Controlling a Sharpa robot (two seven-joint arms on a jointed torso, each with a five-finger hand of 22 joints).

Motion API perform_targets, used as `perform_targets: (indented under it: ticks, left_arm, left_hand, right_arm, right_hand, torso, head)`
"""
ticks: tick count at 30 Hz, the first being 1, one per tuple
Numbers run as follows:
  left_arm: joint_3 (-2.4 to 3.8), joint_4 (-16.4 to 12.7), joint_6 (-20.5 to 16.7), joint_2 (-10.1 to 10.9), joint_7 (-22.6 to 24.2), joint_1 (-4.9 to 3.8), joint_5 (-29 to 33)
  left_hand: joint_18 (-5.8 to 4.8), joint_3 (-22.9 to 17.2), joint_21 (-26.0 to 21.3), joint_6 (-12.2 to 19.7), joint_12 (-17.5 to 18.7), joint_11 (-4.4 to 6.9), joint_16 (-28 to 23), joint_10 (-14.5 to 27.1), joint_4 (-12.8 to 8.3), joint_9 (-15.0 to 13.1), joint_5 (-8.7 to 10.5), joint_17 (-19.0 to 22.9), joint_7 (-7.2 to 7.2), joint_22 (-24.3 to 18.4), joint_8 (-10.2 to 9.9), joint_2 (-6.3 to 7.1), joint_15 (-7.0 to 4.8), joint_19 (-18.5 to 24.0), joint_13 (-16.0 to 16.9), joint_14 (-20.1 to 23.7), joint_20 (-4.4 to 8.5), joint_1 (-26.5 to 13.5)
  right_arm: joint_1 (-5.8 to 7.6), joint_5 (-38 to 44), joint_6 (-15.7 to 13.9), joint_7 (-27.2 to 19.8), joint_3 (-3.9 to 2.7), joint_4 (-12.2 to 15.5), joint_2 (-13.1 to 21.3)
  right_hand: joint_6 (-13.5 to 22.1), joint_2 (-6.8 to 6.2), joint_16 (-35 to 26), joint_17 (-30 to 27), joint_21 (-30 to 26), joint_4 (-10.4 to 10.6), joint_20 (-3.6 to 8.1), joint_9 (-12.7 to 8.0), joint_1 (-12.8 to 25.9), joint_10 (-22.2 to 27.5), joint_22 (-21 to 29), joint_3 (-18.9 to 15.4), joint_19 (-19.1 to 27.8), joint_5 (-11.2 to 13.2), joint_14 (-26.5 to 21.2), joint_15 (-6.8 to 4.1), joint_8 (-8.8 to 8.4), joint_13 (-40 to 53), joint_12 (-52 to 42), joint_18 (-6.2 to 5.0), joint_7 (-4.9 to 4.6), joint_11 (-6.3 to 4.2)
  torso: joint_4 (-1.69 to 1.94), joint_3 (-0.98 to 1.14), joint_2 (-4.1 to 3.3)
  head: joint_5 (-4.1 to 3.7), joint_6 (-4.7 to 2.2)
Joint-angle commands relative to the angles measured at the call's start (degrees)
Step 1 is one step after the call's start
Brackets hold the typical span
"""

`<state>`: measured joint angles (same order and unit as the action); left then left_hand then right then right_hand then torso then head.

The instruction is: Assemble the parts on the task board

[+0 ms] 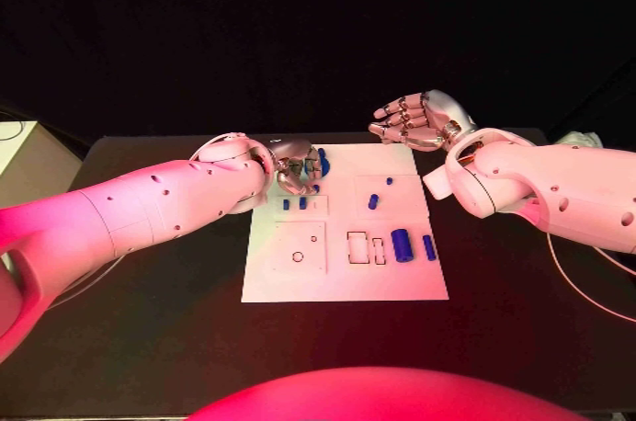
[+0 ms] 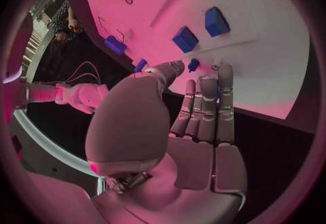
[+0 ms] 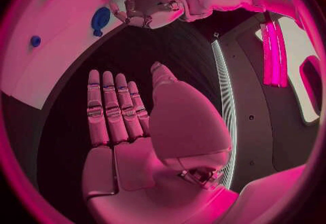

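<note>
Head view: small blue cylindrical parts (image 1: 401, 239) are seen unassembled on the white task board (image 1: 345, 283) beneath the silver left hand (image 1: 294, 160), both it and the silver right hand (image 1: 419, 119) empty, fingers apart.

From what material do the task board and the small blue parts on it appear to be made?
The task board looks like matte white plastic or coated sheet: flat, thin, without glare. The blue parts seem to be moulded or printed plastic: uniform colour, dull surface, blocky and cylindrical shapes. Neither can be confirmed by look alone.
</note>
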<state>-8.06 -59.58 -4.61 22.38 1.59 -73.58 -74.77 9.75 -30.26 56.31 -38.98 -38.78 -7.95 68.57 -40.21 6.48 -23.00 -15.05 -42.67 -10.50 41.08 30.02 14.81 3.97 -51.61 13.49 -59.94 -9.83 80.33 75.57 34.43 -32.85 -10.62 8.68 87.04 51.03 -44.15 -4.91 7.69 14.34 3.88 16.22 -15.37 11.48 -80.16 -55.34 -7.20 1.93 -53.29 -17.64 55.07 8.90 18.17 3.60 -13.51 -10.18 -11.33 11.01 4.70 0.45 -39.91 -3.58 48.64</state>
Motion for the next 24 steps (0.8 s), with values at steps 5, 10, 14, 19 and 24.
perform_targets:
  ticks: [5, 10, 14, 19, 24]
  left_arm:
    - [0.03, 0.67, 2.8, -0.82, -1.72, 0.17, -2.09]
    - [0.03, 1.12, 2.19, -1.23, -1.82, 0.45, -2.25]
    - [0.04, 1.43, 2.02, -1.51, -1.81, 0.64, -2.29]
    - [0.05, 2.02, 2.02, -1.93, -1.78, 0.88, -2.32]
    - [0.06, 2.58, 2.05, -2.3, -1.8, 1.13, -2.32]
  left_hand:
    - [0.82, -0.4, 1.18, -2.08, -0.55, 0.21, 2.84, -1.99, -0.6, 1.19, -0.1, -1.42, 0.42, 0.61, -0.91, -0.43, -0.24, -0.76, -0.51, -1.87, 0.2, -0.18]
    - [0.84, -1.35, 1.87, -2.95, -0.63, 0.47, 4.19, -2.94, -1.15, 1.91, -0.04, -2.01, 0.43, 1.08, -1.47, -0.74, -0.46, -0.93, -0.89, -2.71, 0.43, 0.28]
    - [0.83, -1.94, 2.28, -3.08, -0.52, 0.51, 4.8, -3.24, -1.56, 2.35, 0.04, -2.21, 0.37, 1.36, -1.95, -0.9, -0.54, -0.98, -1.15, -3.07, 0.52, 0.58]
    - [0.62, -2.91, 3.67, -4.24, -0.41, 0.67, 6.0, -4.09, -2.06, 2.91, 0.2, -2.81, 0.52, 2.82, -2.31, -1.47, -0.71, -1.75, -1.59, -3.99, 0.63, 0.76]
    - [0.36, -3.61, 5.13, -5.25, -0.32, 0.93, 7.03, -5.17, -2.44, 3.37, 0.3, -3.55, 0.72, 4.51, -2.68, -1.87, -0.92, -2.74, -1.95, -4.95, 0.77, 0.68]
  right_arm:
    - [-0.01, 0.09, 0.61, -0.64, -0.03, 0.05, -0.1]
    - [-0.01, 0.09, 0.64, -0.65, -0.03, 0.07, -0.12]
    - [-0.01, 0.09, 0.66, -0.66, -0.03, 0.07, -0.15]
    - [-0.01, 0.09, 0.68, -0.65, -0.03, 0.07, -0.17]
    - [-0.01, 0.09, 0.65, -0.66, -0.03, 0.1, -0.15]
  right_hand:
    - [-0.46, -0.09, -0.23, -0.11, -0.17, 0.01, -0.01, -0.06, -0.16, -0.32, 0.11, 0.35, 0.28, -0.23, 0.26, 0.16, -0.21, 0.0, 0.42, -0.32, -3.2, 0.09]
    - [-0.46, -0.09, -0.23, -0.11, -0.17, 0.01, -0.01, -0.06, -0.16, -0.32, 0.11, 0.35, 0.28, -0.23, 0.26, 0.16, -0.21, 0.0, 0.42, -0.32, -3.2, 0.09]
    - [-0.46, -0.09, -0.23, -0.11, -0.17, 0.01, -0.01, -0.06, -0.16, -0.32, 0.11, 0.35, 0.28, -0.23, 0.26, 0.16, -0.21, 0.0, 0.42, -0.32, -3.2, 0.09]
    - [-0.46, -0.09, -0.23, -0.11, -0.17, 0.01, -0.01, -0.06, -0.16, -0.32, 0.11, 0.35, 0.28, -0.23, 0.26, 0.16, -0.21, 0.0, 0.42, -0.32, -3.2, 0.09]
    - [-0.49, -0.08, -0.27, -0.2, -0.15, 0.03, -0.02, -0.08, -0.17, -0.36, 0.18, 0.41, 0.3, -0.23, 0.3, 0.16, -0.23, 0.0, 0.49, -0.33, -3.21, 0.09]
  torso:
    - [0.03, -0.05, 0.0]
    - [0.05, -0.04, -0.01]
    - [-0.02, -0.01, 0.01]
    - [-0.03, -0.01, 0.0]
    - [0.05, 0.01, 0.03]
  head:
    - [-0.06, 0.04]
    - [-0.11, 0.06]
    - [-0.12, 0.03]
    - [-0.23, 0.11]
    - [-0.36, 0.13]
